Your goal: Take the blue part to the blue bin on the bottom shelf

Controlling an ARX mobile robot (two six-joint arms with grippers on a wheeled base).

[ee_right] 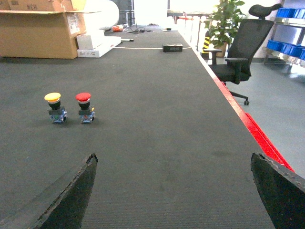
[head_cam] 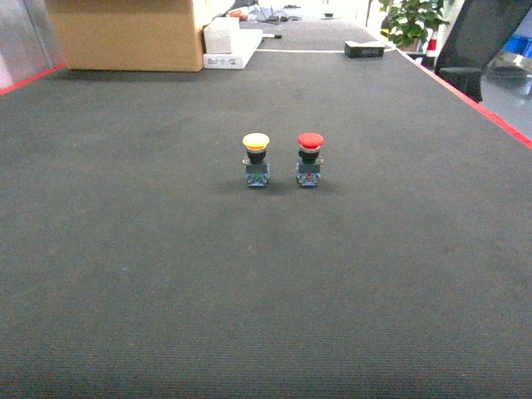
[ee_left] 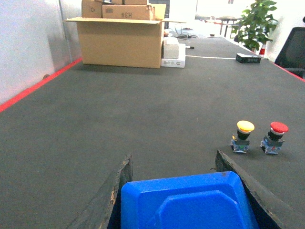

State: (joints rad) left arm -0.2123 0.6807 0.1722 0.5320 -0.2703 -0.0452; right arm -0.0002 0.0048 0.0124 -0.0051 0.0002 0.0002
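So the blue part point(head_cam: 308, 161) is standing upright on the dark matted table top point(head_cam: 249, 291), long axis vertical, red mushroom cap pointing straight up and the blue boxy body on the table. Just beside it on its left in the head view is a twin with a yellow cap point(head_cam: 256, 160), same upright pose, not touching. Left gripper point(ee_left: 183, 191) has its fingers spread around a blue bin point(ee_left: 186, 202) sitting between them, looks like it's holding it. Right gripper point(ee_right: 174, 186) is wide open with nothing in it. Cardboard box point(head_cam: 125, 33) sits well back, and an office chair point(ee_right: 236, 52) off to the right.
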